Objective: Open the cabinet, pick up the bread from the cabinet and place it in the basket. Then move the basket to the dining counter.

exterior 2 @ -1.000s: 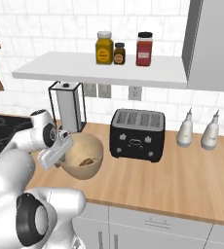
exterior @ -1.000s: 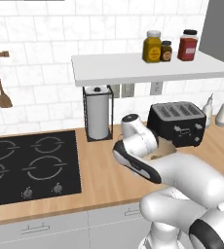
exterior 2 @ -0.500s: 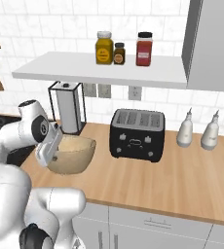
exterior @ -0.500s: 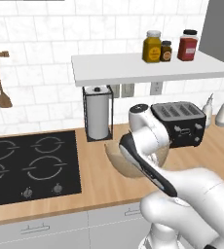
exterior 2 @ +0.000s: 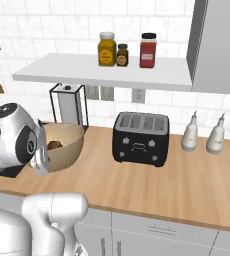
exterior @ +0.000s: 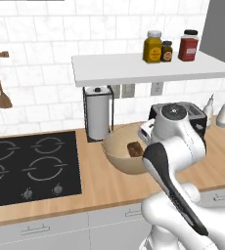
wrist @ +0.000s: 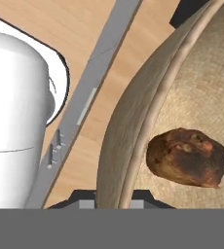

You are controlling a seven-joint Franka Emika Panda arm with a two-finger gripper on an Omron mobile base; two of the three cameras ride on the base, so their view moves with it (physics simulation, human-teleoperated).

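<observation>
While the wide round tan basket sits at the centre of the left base view, lifted off the light wooden bench, the small dark-brown chunk of bread lies inside it, near the rim closest to the white arm. In the hand view the bread shows at right of centre on the speckled beige inside, just beyond the basket's smooth rim, which runs from the bottom centre up to the upper right. The tool meets that rim at the bottom edge of the hand view, its fingers on either side of the basket wall and pinching it; the tips themselves are mostly hidden. The arm rises from the lower right of the left base view, bends at a rounded white joint beside the basket, and reaches to its right rim. In the right base view the basket appears at left of centre, partly behind the arm. A black toaster stands on the bench to its right, well apart. A paper-towel roll in a black stand rises just behind the basket.
</observation>
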